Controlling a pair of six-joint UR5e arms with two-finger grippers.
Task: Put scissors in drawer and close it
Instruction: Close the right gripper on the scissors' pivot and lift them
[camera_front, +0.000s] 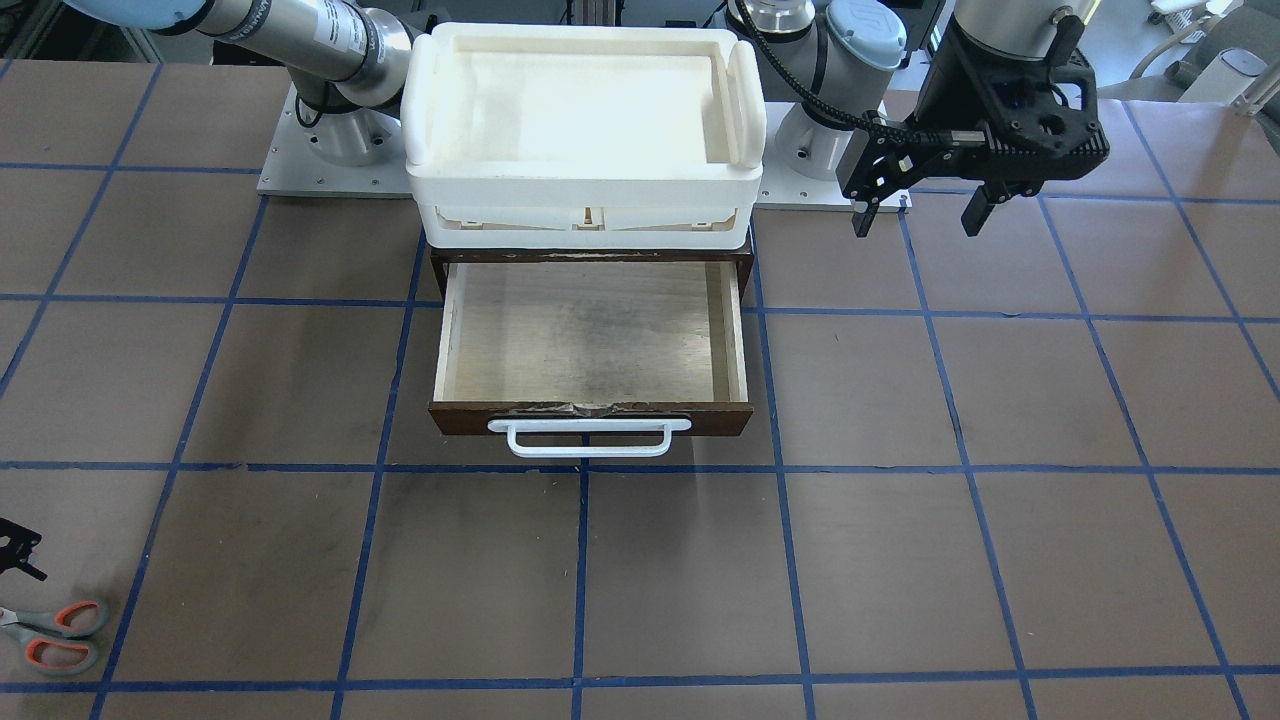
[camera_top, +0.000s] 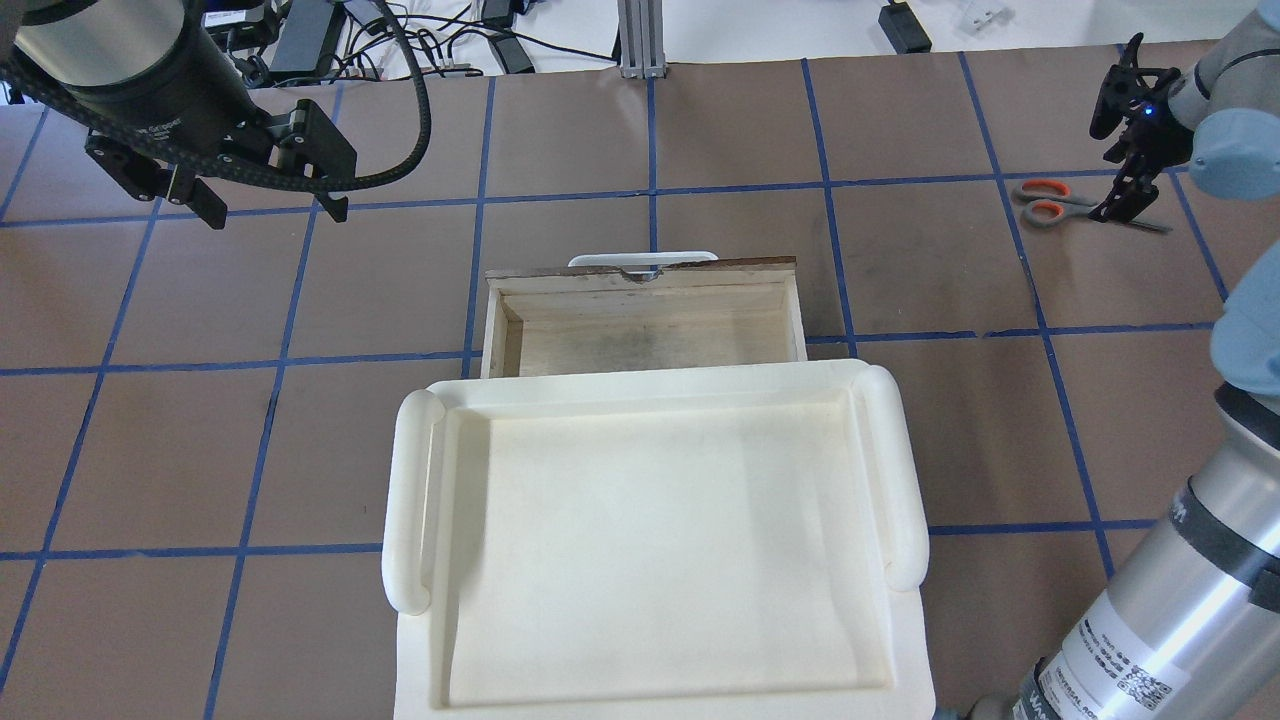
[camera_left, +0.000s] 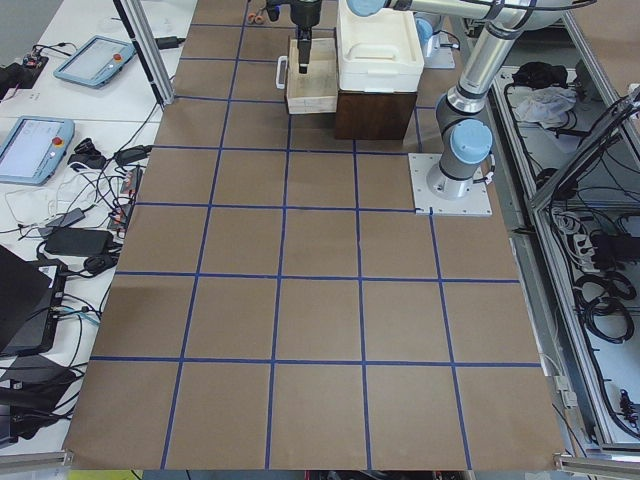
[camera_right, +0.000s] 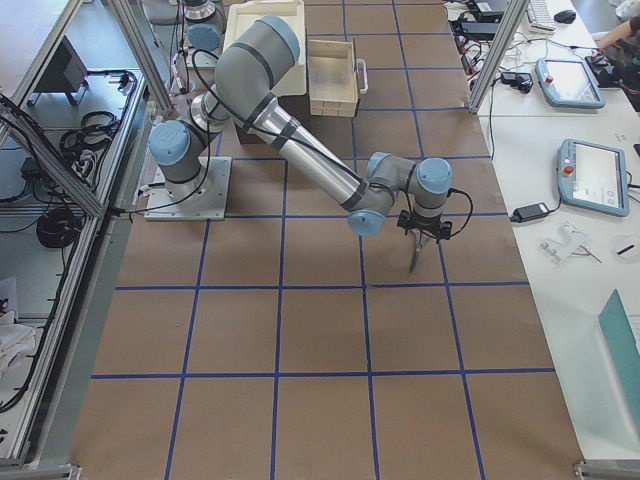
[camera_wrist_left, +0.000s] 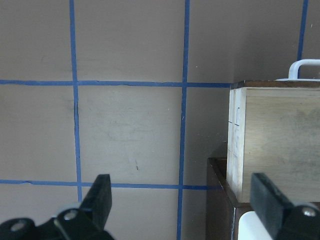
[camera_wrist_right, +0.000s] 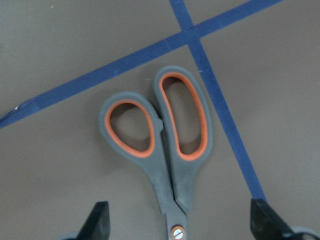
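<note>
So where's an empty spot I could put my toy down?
The open drawer is bare inside, and so is the white tray above it. The table in front of the white handle is bare too. It is crowded only where the right end effector hangs over the scissors.

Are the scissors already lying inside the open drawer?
No, the scissors lie on the table, well away from the drawer.

The left arm (camera_top: 110, 70) is held up on the left side. Its wrist turns the left gripper (camera_front: 918, 225) straight down, jaws spread wide with nothing between them. The right arm (camera_right: 300, 140) stretches far out to the right, almost fully extended. The right gripper (camera_wrist_right: 181, 220) hangs low and points down, its fingers (camera_wrist_right: 97, 222) wide apart.
</note>
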